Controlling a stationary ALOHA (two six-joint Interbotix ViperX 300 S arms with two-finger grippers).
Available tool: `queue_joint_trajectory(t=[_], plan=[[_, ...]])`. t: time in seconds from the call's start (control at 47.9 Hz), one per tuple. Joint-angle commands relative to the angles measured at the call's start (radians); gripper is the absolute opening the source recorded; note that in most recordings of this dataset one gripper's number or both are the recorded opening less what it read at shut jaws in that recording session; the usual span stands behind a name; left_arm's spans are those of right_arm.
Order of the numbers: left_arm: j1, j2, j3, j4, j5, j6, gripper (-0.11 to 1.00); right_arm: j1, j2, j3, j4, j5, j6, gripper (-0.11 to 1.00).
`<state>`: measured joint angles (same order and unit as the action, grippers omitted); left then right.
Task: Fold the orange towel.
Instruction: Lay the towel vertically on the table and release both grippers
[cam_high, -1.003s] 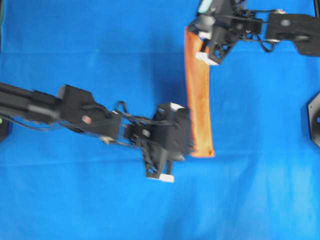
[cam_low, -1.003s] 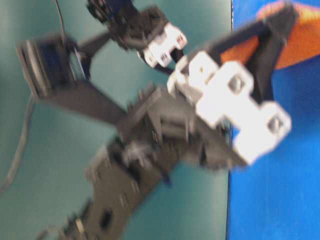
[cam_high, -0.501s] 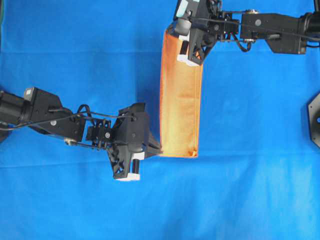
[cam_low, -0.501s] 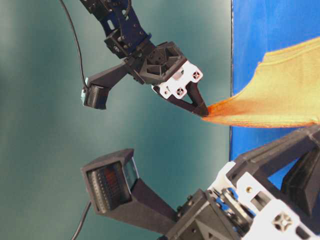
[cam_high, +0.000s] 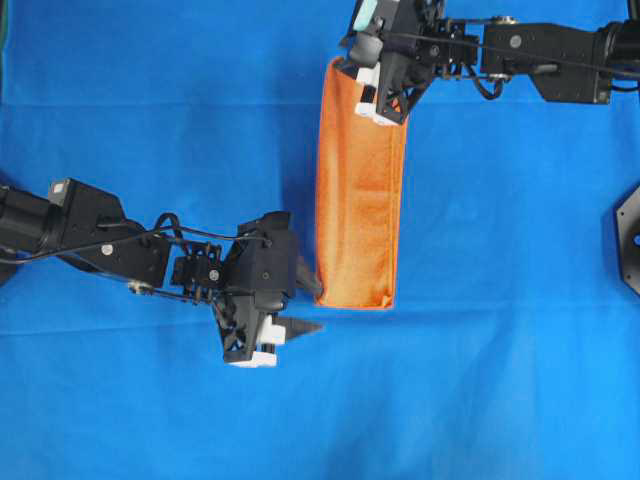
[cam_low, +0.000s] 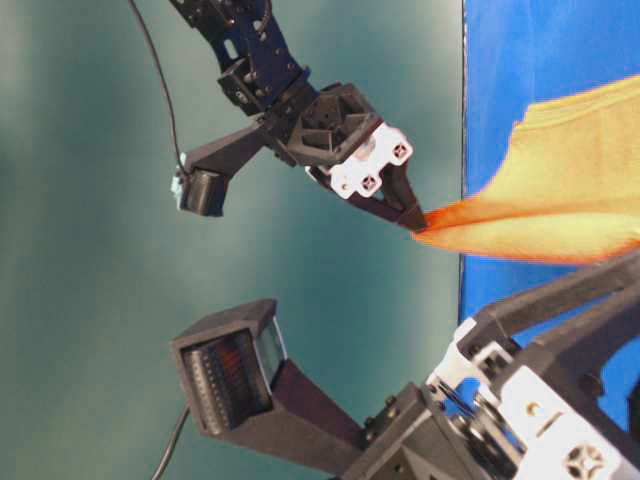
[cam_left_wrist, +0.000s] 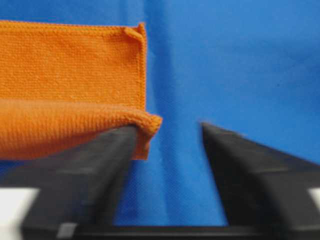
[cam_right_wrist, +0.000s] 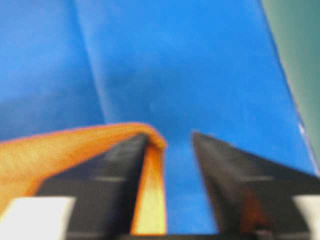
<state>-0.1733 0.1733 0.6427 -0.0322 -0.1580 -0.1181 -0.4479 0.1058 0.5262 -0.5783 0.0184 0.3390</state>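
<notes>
At 6 o'clock on the blue cloth (cam_high: 140, 80), nearest end first: the left gripper (cam_high: 300, 305) sits just beside the bottom-left corner of the orange towel (cam_high: 360, 190). Jaws apart, nothing clamped. Left wrist view shows the upper layer's corner draped over one finger (cam_left_wrist: 95, 165), the other finger clear with bare blue between them.

Towel is a narrow folded strip running 6 to 12 o'clock at table centre, slightly right. Lower layer looks flat; the top layer's near corner is lifted on that finger.

At 12 o'clock, the right gripper (cam_high: 368, 82) is at the strip's far end. Jaws apart as well. Right wrist view has the towel's corner resting along the outside and tip of one finger, nothing pinched. Table-level view shows that far corner peaked up at the fingertip, not lying flat.

Judgement: this is the release after a fold. To do it well:
- pull each finger out along its own axis, low and slow, so the terry doesn't snag and drag the top layer open
- don't lift until both corners have dropped off
- then check edges line up before the next fold

Risk: fuzzy cloth clinging to a fingertip and skewing the strip.
</notes>
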Motion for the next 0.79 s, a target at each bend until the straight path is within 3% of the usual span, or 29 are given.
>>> queue_joint_trajectory(t=[0.0, 0.042, 0.104, 0.334, 0.522, 0.773], plan=[[0.006, -0.037, -0.003, 0.003, 0.021, 0.003, 0.61, 0.006, -0.028, -0.006, -0.003, -0.005, 0.003, 0.56], [0.008, -0.049, -0.002, 0.003, 0.048, 0.003, 0.72, 0.008, -0.029, -0.005, -0.003, 0.003, 0.003, 0.63], [0.011, -0.077, -0.003, 0.003, 0.098, 0.002, 0.84, 0.006, -0.035, -0.005, -0.003, 0.014, 0.003, 0.62], [0.015, -0.218, -0.005, 0.003, 0.262, 0.006, 0.68, 0.028, -0.107, 0.015, -0.003, 0.038, 0.0, 0.59], [0.054, -0.357, 0.034, 0.006, 0.362, 0.011, 0.68, 0.051, -0.225, 0.083, -0.003, 0.038, 0.012, 0.58], [0.163, -0.497, 0.137, 0.006, 0.267, 0.054, 0.68, 0.081, -0.446, 0.268, 0.032, -0.006, 0.052, 0.58]])
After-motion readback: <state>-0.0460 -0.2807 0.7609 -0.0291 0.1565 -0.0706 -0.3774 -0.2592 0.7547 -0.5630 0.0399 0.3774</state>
